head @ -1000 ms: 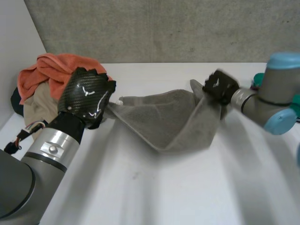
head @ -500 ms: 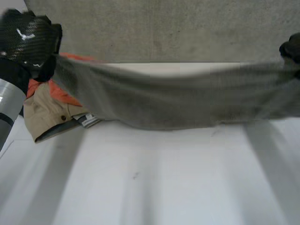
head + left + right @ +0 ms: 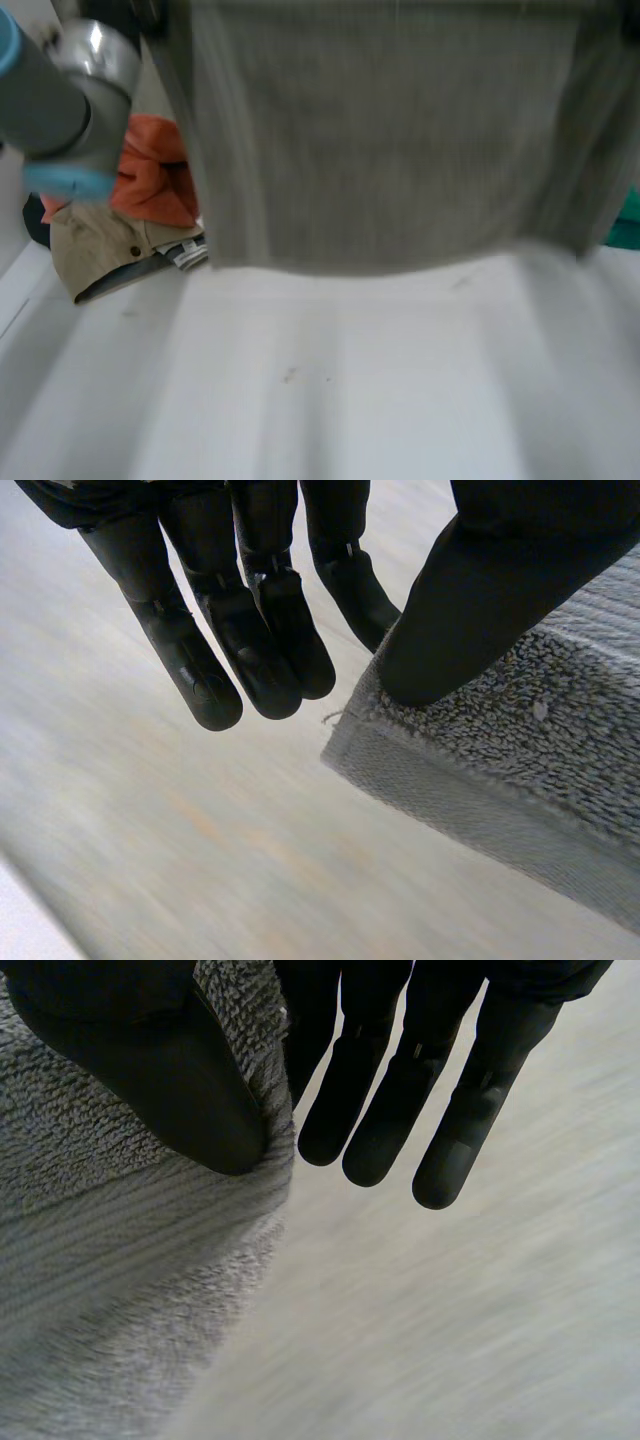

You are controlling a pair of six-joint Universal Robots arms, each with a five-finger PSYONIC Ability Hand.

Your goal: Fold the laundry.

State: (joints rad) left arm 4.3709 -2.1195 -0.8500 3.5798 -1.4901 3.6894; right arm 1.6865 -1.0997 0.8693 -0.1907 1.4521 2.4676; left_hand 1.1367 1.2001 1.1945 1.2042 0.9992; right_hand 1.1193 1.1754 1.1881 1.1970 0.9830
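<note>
A grey towel (image 3: 390, 140) hangs spread out above the white table (image 3: 350, 390), its lower edge clear of the surface. In the left wrist view my left hand (image 3: 250, 630) pinches one top corner of the towel (image 3: 520, 740) under its thumb, the other fingers straight beside it. In the right wrist view my right hand (image 3: 390, 1090) pinches the opposite top corner of the towel (image 3: 110, 1290) under its thumb in the same way. My left arm (image 3: 60, 110) reaches up at the far left of the head view.
A pile of laundry lies at the table's back left: an orange cloth (image 3: 155, 180) on a beige garment (image 3: 105, 250). A teal object (image 3: 625, 225) peeks out beside the towel's right edge.
Both hands have risen and moved apart. The towel, which sagged onto the table between them, now hangs stretched flat in the air.
</note>
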